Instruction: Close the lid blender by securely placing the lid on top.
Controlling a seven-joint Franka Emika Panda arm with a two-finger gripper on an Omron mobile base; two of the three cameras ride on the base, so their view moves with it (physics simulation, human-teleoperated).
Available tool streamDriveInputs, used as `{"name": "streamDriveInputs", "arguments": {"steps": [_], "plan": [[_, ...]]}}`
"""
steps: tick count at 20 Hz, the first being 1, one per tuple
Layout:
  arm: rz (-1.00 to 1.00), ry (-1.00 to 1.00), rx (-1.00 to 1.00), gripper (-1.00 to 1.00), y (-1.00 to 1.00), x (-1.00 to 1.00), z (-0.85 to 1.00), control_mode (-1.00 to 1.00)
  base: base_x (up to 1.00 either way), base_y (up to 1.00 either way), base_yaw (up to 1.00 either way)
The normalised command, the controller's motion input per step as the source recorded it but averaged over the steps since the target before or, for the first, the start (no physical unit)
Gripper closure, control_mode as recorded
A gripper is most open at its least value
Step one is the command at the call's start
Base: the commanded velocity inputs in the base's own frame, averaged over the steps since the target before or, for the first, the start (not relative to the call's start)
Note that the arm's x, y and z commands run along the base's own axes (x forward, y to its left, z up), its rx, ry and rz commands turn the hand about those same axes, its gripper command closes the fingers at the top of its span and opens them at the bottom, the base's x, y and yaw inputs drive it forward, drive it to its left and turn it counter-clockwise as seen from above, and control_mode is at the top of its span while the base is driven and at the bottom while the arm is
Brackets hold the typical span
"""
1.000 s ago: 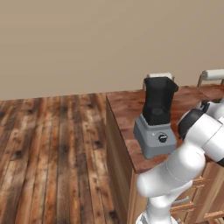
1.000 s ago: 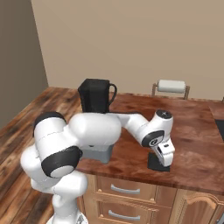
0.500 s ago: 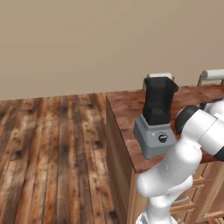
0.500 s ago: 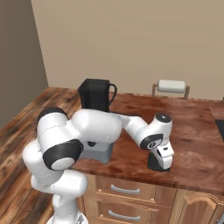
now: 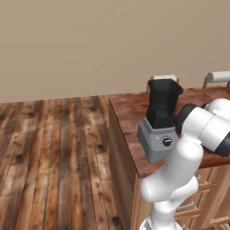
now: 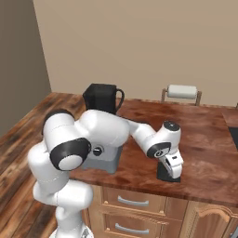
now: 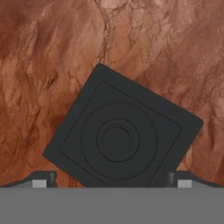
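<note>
The blender (image 5: 161,123) stands on the wooden counter (image 6: 204,139): a grey boxy base with a round black knob (image 5: 167,142) and an uncovered black tapered jar (image 6: 99,95). The lid (image 7: 122,135), a flat black square cap with a round raised centre, lies flat on the counter to the right of the blender (image 6: 108,158). My gripper (image 6: 173,169) hangs straight down just over the lid (image 6: 162,175), near the counter's front edge. In the hand view my gripper (image 7: 111,179) is open, its fingertips (image 7: 43,178) standing wide on either side of the lid, touching nothing.
A paper towel roll on its holder (image 6: 182,92) stands at the back of the counter. A dark cooktop (image 6: 234,135) shows at the far right edge. Drawers (image 6: 130,202) sit below the counter front. Wooden floor (image 5: 54,157) lies to the left.
The hand has sunk slightly toward the lid and the elbow has shifted a little. Lid and blender have not moved.
</note>
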Motion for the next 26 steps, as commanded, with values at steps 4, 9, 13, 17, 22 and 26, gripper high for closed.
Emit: {"name": "streamDriveInputs", "arguments": {"steps": [4,9,13,17,22,26], "plan": [[0.04,0.0,0.0,-1.0,-0.06,0.18,-0.07,-1.0,0.0,0.0,0.0],[0.03,0.0,0.0,-1.0,-0.15,0.06,-0.13,-1.0,0.0,0.0,0.0],[0.03,0.0,0.0,-1.0,-0.01,0.06,-0.18,-1.0,0.0,0.0,0.0],[0.03,0.0,0.0,-1.0,0.0,0.06,-0.25,-1.0,0.0,0.0,0.0],[0.03,0.0,0.0,1.0,0.0,0.07,-0.37,-1.0,0.0,0.0,0.0],[0.03,0.0,0.0,1.0,0.0,0.11,-0.39,-1.0,0.0,0.0,0.0]]}}
